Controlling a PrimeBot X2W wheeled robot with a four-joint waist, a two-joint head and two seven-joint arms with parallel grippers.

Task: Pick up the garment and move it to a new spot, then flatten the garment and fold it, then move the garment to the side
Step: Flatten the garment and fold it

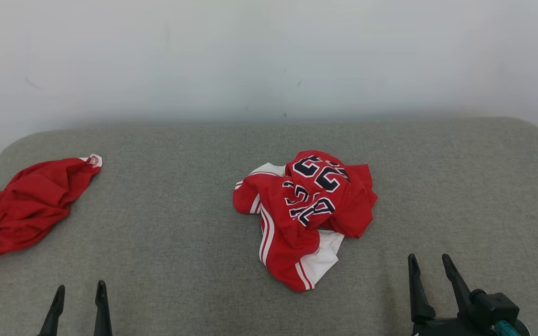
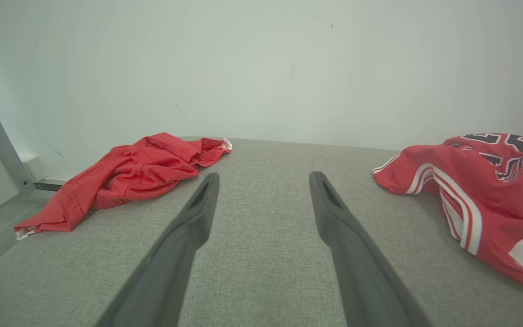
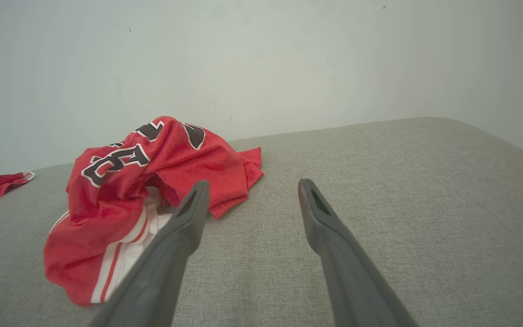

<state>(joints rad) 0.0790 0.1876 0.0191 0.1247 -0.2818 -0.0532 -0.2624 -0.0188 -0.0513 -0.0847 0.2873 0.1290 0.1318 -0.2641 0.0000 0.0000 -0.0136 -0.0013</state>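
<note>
The garment (image 1: 305, 210) is a crumpled red jersey with white stripes and dark numerals, lying in a heap at the middle of the grey padded surface (image 1: 180, 224). It also shows at the right of the left wrist view as the same garment (image 2: 475, 195), and at the left of the right wrist view (image 3: 148, 181). My left gripper (image 1: 81, 290) stands open at the lower left, well apart from the heap. My right gripper (image 1: 428, 261) is open at the lower right, a short way right of the garment's lower edge. Nothing is between either pair of fingers.
A second, plain red cloth (image 1: 21, 205) lies bunched at the surface's left edge, also in the left wrist view (image 2: 125, 177). A pale wall (image 1: 269, 56) rises behind the surface. The surface's corners are rounded, and bare grey fabric (image 3: 402, 190) stretches to the right.
</note>
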